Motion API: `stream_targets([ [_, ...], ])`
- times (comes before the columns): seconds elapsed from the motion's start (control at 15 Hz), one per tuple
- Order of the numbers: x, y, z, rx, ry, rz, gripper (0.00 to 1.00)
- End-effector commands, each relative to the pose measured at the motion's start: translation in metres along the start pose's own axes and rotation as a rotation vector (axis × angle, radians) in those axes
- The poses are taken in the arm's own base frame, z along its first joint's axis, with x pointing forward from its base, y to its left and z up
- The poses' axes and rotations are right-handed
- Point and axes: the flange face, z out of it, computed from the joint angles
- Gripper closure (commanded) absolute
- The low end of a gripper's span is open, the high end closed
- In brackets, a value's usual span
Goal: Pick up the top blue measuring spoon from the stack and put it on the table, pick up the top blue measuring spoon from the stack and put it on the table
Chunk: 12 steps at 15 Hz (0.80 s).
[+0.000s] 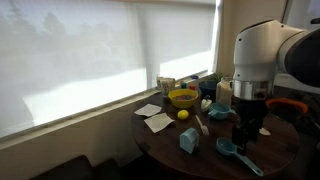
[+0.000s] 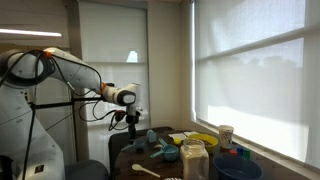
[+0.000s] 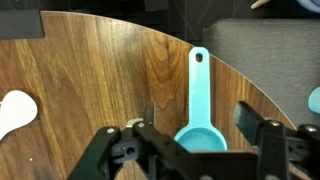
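Most of the left side in an exterior view is window, covered by a pale roller blind with daylight glowing through it. To its right my round, dark brown wooden table begins. Going across it I see white paper sheets, then a yellow bowl with a small yellow fruit just in front of it. Next come a white spoon and a small light-blue carton standing nearer the rim. Further right a clear jar stands behind a teal clump that I take for the stack, though it is too small for me to count spoons. Just beside it my white arm hangs over the table, with my gripper low above the wood.

In the wrist view, a flat white shape lies at the far left on the brown grain. The table's curved rim runs across the upper right, with a grey surface beyond it. At the middle a teal measuring spoon lies flat on the table. Its round bowl is toward me and its handle points away, with a hanging hole at the tip. My gripper's fingers stand apart, one on each side of the bowl. Bare wood shows in both gaps, so neither finger touches the spoon.
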Motion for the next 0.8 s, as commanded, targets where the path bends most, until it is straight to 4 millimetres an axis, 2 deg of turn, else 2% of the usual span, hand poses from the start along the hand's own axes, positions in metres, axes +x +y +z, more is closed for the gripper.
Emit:
stream_targets([
  [0.0,-0.007,0.025,-0.029,-0.016,0.038,0.053,0.00],
  [0.07,-0.006,0.032,-0.035,-0.008,0.043,0.079,0.00],
  [0.13,-0.002,0.018,-0.022,-0.002,0.023,0.038,0.00],
  [0.33,-0.002,0.030,-0.036,0.008,0.042,0.064,0.00],
  [0.6,-0.003,0.030,-0.036,0.008,0.042,0.066,0.00],
  [0.73,0.011,0.041,-0.038,0.030,0.018,0.192,0.00],
])
